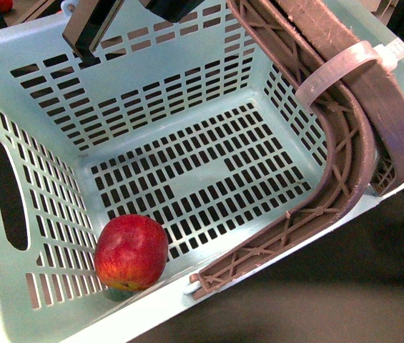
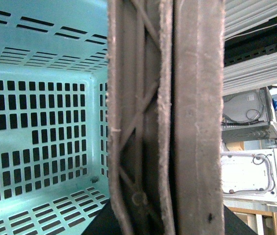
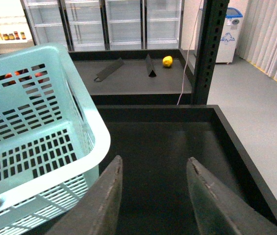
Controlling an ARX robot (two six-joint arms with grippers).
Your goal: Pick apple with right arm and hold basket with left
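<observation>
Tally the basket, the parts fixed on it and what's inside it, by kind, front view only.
basket: 1
brown handles: 2
white zip tie: 1
apple: 1
Total: 5

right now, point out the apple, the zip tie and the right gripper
apple (image 1: 131, 251): front view, middle of its red skin
zip tie (image 1: 334, 66): front view, middle of its white band
right gripper (image 3: 154, 160): right wrist view, gap midway between its open fingertips
</observation>
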